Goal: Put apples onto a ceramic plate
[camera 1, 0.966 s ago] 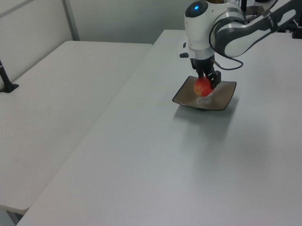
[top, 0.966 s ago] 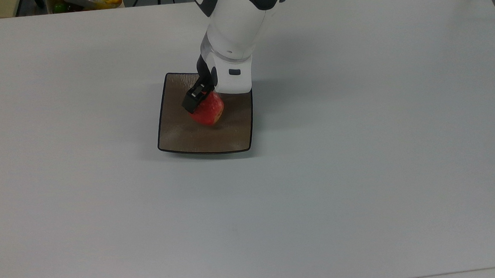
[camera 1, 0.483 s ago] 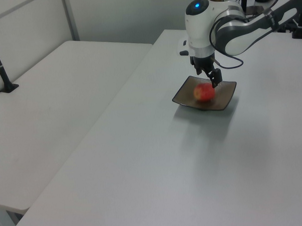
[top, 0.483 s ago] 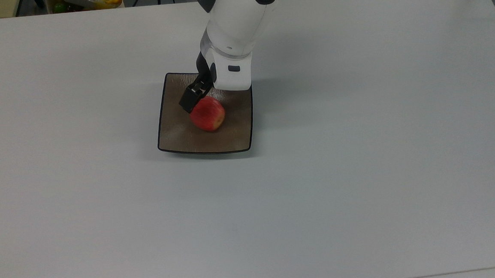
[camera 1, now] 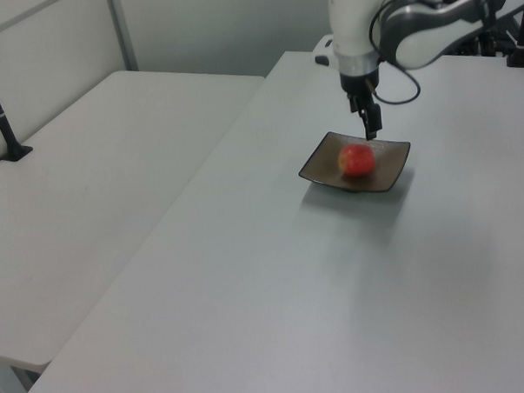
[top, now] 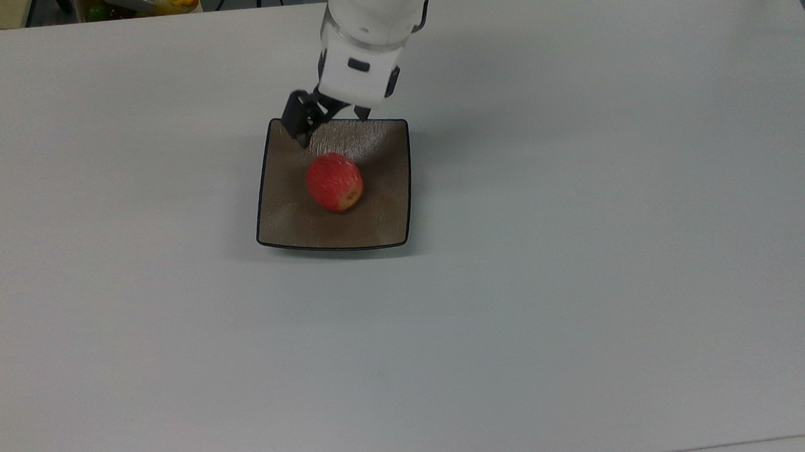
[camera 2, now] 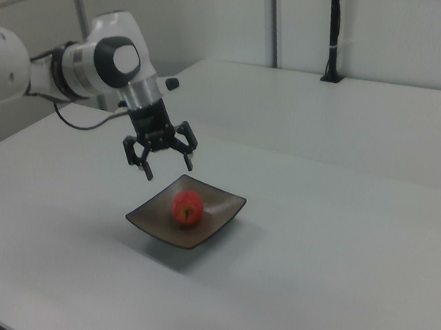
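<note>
Apple point(top: 334, 182) first: by its look it should be firm and fairly light, smooth-skinned and round, so it could roll or slip out of a shallow pinch. If it ever had to be lifted again, the safest hold would be across its widest part, fingers on opposite sides, pressing gently enough not to bruise it. The plate point(top: 285, 219) looks like glazed ceramic, hard and slick, and would chip if knocked.

The apple is small, red with pale streaks, and has a yellowish patch at the end toward the top view's bottom. It rests near the middle of the plate, lying on its side as far as I can judge. The plate is square, shallow, glossy brown with a thin black rim and rounded corners, and sits on the white surface point(top: 587, 277).

The tool point(camera 2: 161, 156) hangs empty with fingers spread, clear of the apple and above the plate's edge nearest the arm. Placement looks done.
</note>
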Tool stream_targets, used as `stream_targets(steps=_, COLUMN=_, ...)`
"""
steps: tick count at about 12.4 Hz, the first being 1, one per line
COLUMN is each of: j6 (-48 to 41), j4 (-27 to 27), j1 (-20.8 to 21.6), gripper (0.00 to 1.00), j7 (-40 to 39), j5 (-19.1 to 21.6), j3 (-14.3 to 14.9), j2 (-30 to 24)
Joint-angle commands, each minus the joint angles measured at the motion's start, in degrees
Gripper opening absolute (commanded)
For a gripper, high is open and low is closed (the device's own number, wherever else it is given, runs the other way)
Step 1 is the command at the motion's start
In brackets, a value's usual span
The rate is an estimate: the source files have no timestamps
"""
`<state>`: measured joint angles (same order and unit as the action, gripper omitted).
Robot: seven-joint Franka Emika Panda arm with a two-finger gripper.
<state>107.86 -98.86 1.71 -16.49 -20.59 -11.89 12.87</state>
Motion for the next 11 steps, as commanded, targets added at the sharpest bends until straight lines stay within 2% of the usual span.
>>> stream_targets(steps=1, j6=-4.5, j4=0.4, j1=0.1, gripper=1.0, j7=10.0, j5=9.0, j3=2.5, j2=-7.3)
stream_targets(steps=2, j6=-4.6, j4=0.4, j1=0.1, gripper=1.0, j7=15.2, j5=11.5, j3=3.1, j2=-8.9)
stream_targets(steps=4, j6=-4.4, j4=0.5, j1=0.1, gripper=1.0, j7=24.0, j5=12.8, j3=4.1, j2=-10.2)
stream_targets(steps=5, j6=-4.1, j4=0.4, j1=0.1, gripper=1.0, j7=26.9, j5=14.9, j3=5.1, j2=-10.8)
stream_targets(steps=7, j6=-4.0, j4=0.2, j1=0.1, gripper=1.0, j7=28.4, j5=18.3, j3=6.5, j2=-10.9)
stream_targets(steps=11, j6=-2.3, j4=-2.3, j1=0.2, gripper=1.0, j7=29.9, j5=21.8, j3=7.3, j2=-10.8)
